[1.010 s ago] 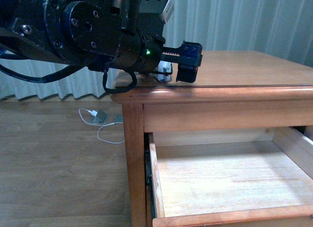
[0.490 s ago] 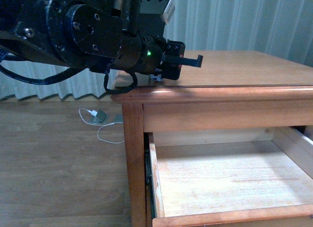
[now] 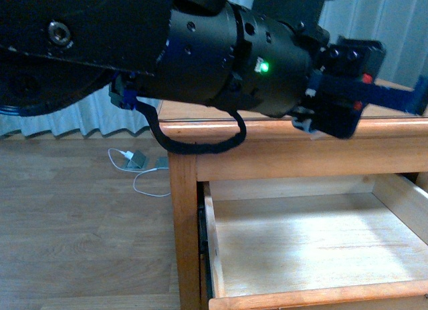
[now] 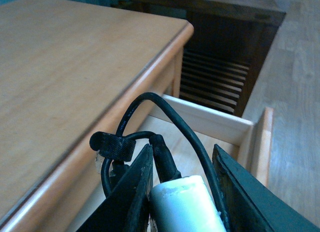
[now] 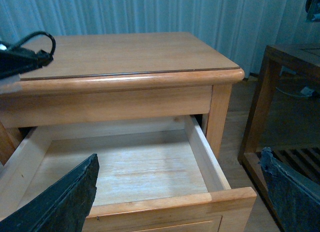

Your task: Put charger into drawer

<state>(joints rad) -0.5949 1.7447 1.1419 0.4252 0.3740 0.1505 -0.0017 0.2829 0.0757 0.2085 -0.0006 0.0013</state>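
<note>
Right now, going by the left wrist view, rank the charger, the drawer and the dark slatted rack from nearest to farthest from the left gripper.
1. The charger, clamped between the fingers of the left gripper.
2. The drawer, open, just below and ahead of the gripper.
3. The dark slatted rack, beyond the drawer's far side.

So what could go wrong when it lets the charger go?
The black cable loops loose out of the left hand, so it might catch on the tabletop edge. Also, the charger looks close to that edge, not clearly over the drawer; let go too soon, it could miss.
</note>
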